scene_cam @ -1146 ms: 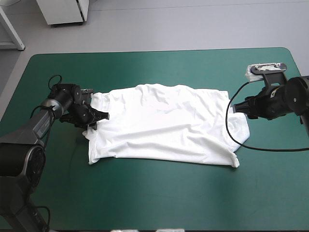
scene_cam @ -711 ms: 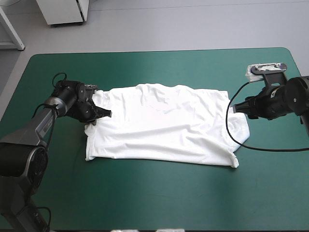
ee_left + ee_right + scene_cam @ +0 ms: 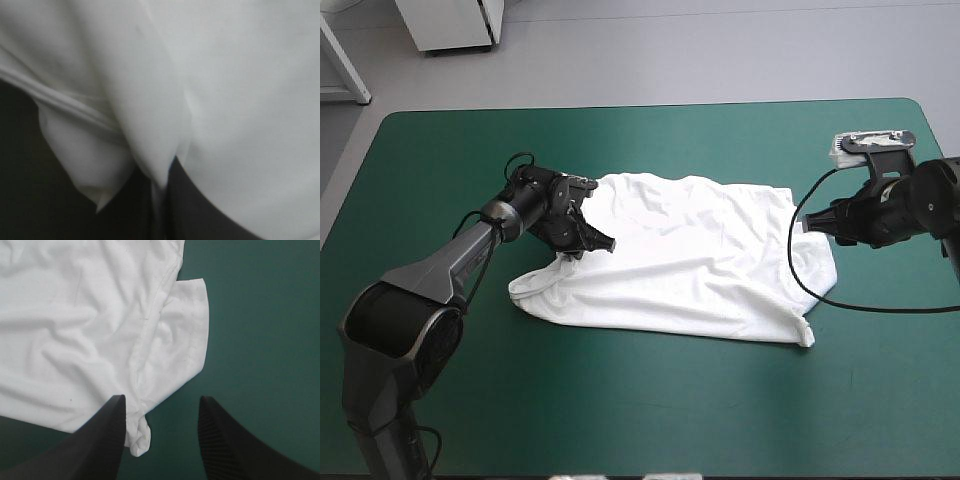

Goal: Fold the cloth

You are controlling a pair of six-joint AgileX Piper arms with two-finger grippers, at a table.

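White T-shirt sprawled across the middle of the teal-green tabletop, left end pulled up and bunched.

The left gripper is clenched on the cloth at that left end, over the shirt itself, with white fabric draped around its black fingers in the wrist view. The right gripper sits at the shirt's right edge with fingers about half open and nothing held, a twisted corner and a sleeve lying just ahead of it.
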